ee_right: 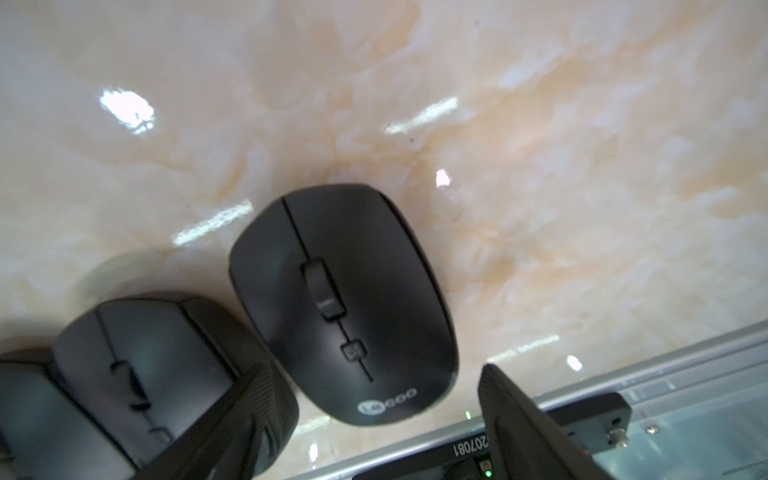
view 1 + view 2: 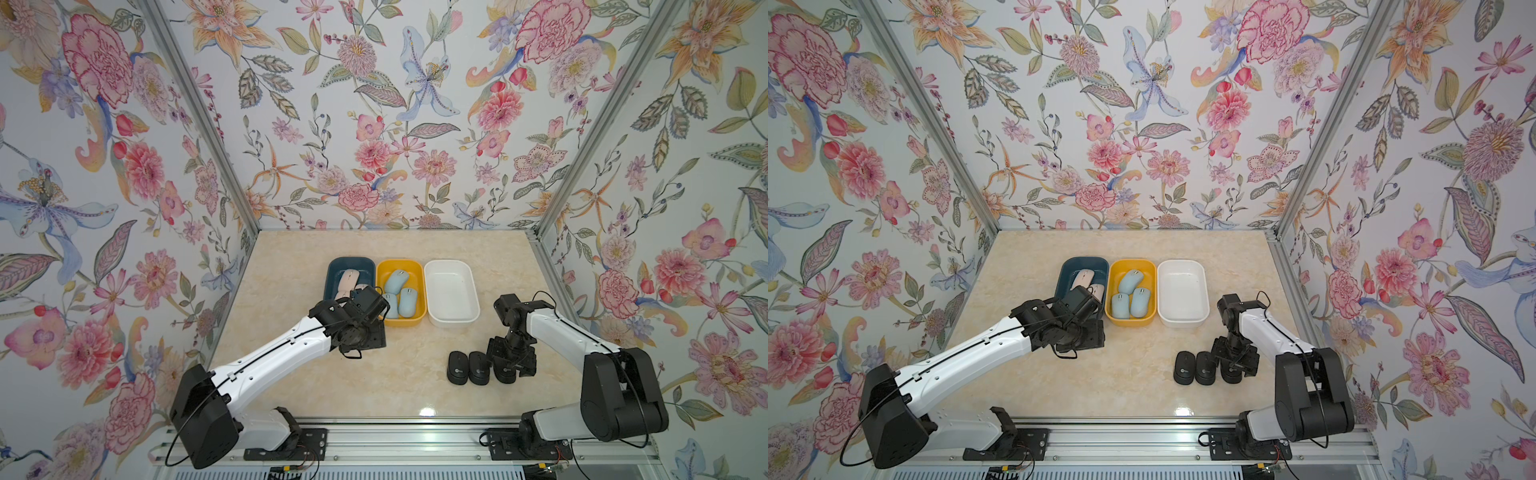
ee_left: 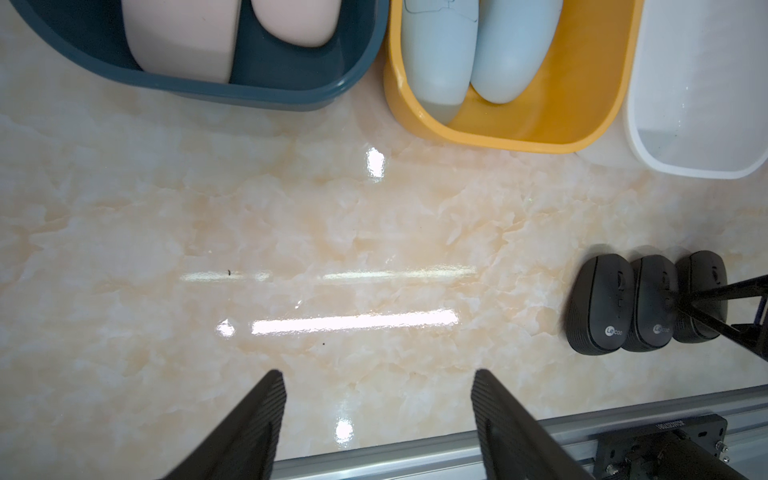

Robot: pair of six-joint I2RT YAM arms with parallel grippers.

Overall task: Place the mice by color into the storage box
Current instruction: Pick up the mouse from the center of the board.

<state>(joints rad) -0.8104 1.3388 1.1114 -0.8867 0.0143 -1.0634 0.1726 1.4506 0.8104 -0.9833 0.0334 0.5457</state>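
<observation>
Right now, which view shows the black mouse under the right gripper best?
The right wrist view: the black mouse is large and almost whole inside the open right gripper. In both top views the gripper covers most of it; the left wrist view shows it small.

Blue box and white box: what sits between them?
The yellow box, holding three light blue mice, stands between the blue box and the white box, close beside both. Both top views show this.
</observation>
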